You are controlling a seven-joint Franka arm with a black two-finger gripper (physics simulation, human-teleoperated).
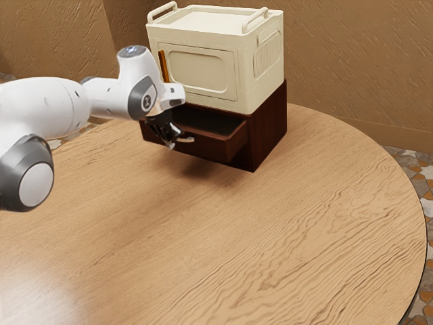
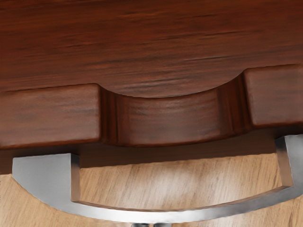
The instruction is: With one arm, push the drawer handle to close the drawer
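The drawer handle point(image 1: 185, 139), a curved metal pull, sits in the upper left of the exterior view's frame, left of centre, on the front of a drawer point(image 1: 215, 146) that stands partly out of its dark wooden cabinet point(image 1: 270, 128). The arm point(image 1: 111, 98) reaches in from the exterior view's left, so that the gripper point(image 1: 169, 140) hangs by the handle's outer side, on the side away from the cabinet; that placing makes sense for a push, since force there would drive the drawer inward. Whether the gripper's two halves are apart, together or clamped on the pull cannot be told. It seems close enough to touch the handle, though the dark parts overlap too much to be sure.

The wrist view shows the bow of the handle running below the scooped drawer edge (a broad span to press on). The step in hand looks like the start of the push, with the closing yet to be done. Pressing near the bow's middle should keep the drawer from skewing.
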